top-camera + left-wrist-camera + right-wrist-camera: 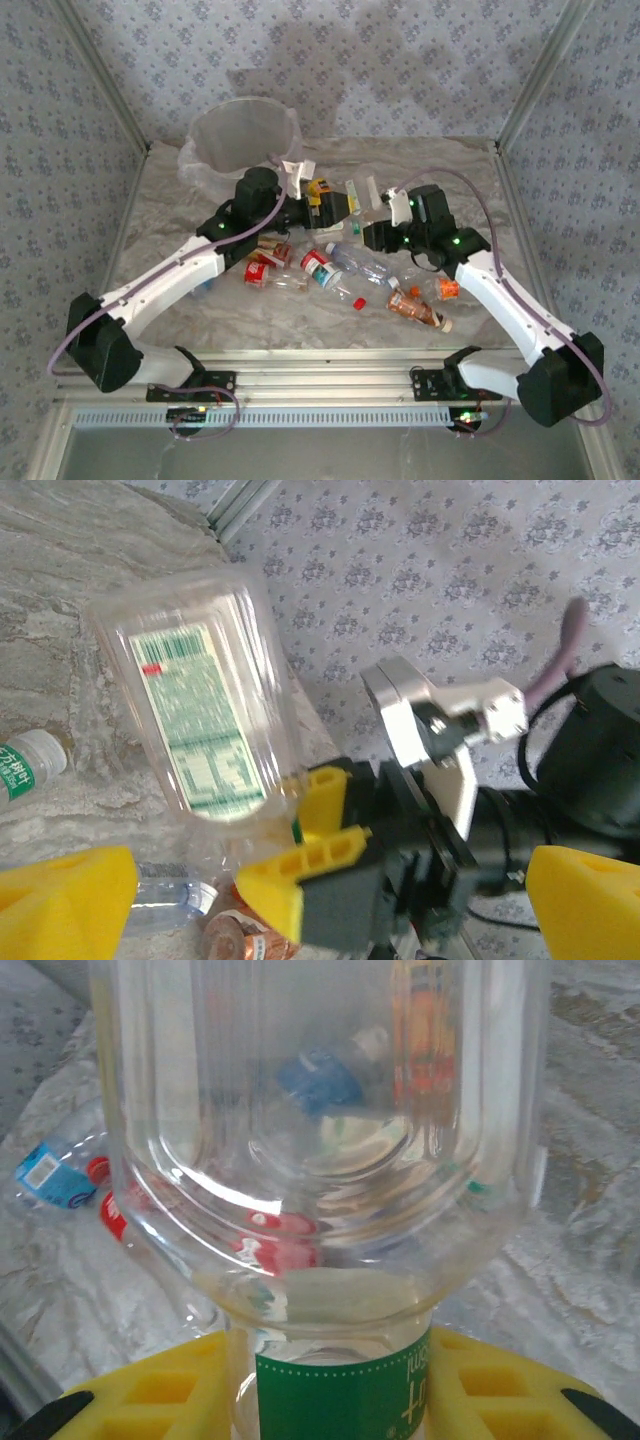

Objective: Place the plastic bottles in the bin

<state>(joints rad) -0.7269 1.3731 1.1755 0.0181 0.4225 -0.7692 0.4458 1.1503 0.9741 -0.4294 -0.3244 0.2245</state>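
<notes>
One bottle (320,1140), base beyond right hand (335,1392)

Black-and-white arms (170,275) trail lilac cables (487,215); both hands (330,1395) have yellow fingers (160,1390).

I see left arm (170,270) reaching up-right from base, wrist raised over mid-table. Left gripper (325,200) pointing right, 2 yellow fingers (60,905) spread wide. Right arm (500,290) stretching up-left, elbow bent, wrist turned toward left arm. Right gripper (305,830): jaws pinched close on neck of clear bottle (320,1160). 2 grippers near tip to tip.
</notes>
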